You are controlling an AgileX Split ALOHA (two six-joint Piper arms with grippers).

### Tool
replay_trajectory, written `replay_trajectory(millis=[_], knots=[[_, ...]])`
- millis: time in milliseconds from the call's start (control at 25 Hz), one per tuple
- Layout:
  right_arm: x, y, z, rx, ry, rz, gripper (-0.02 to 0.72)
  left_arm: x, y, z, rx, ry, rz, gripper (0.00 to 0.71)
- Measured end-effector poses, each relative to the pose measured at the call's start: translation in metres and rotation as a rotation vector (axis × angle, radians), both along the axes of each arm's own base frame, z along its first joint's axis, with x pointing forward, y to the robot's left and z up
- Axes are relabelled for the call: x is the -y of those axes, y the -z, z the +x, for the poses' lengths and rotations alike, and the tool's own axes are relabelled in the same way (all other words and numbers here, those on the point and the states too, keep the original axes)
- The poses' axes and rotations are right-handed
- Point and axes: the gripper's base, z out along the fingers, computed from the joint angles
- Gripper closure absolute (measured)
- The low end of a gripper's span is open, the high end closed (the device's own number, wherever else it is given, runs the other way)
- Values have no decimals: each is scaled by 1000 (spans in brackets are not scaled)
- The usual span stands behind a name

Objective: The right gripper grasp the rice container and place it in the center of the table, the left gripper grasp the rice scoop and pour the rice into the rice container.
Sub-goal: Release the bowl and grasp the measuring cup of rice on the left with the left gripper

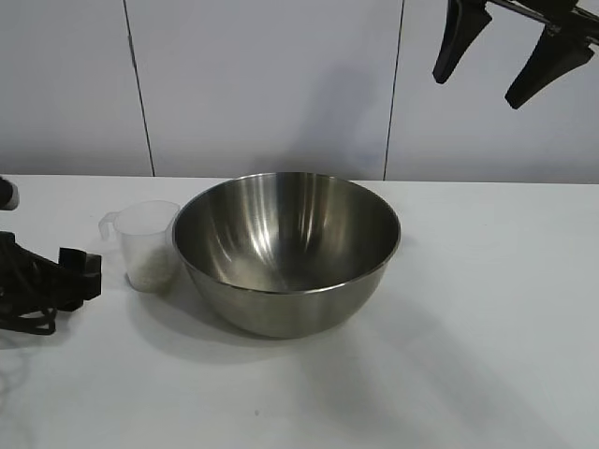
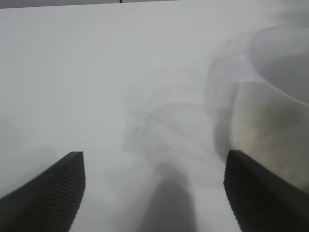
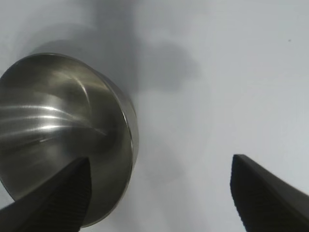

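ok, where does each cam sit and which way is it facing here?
Exterior: outside the rig, above the table and looking down at it, facing the arms; sees the rice container mid-table and the rice scoop beside it; left pincer low at the table's left edge, right pincer raised high.
Left wrist: on the left arm, looking along the tabletop between its open fingers at the rice scoop holding the rice.
Right wrist: on the raised right arm, looking down past its open fingers at the rice container.
Shared: exterior and right wrist both show the rice container; exterior and left wrist both show the rice scoop.
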Motion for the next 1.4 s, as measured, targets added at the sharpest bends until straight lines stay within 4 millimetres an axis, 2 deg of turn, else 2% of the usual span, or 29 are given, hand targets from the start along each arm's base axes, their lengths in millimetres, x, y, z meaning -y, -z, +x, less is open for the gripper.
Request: replay_trajectory(millis=[320,680,960,1400], knots=[[0,0,0,3,1,-1,160,-9,0,6,12,110,0,140],[0,0,0,4,1,-1,160,-7,14,17,-2,170,-19,140],[0,0,0,4,1,-1,160,-5,8,34,49,162,-41,140],[0,0,0,5,1,-1,160,-2,1,48,101,176,-60,140]])
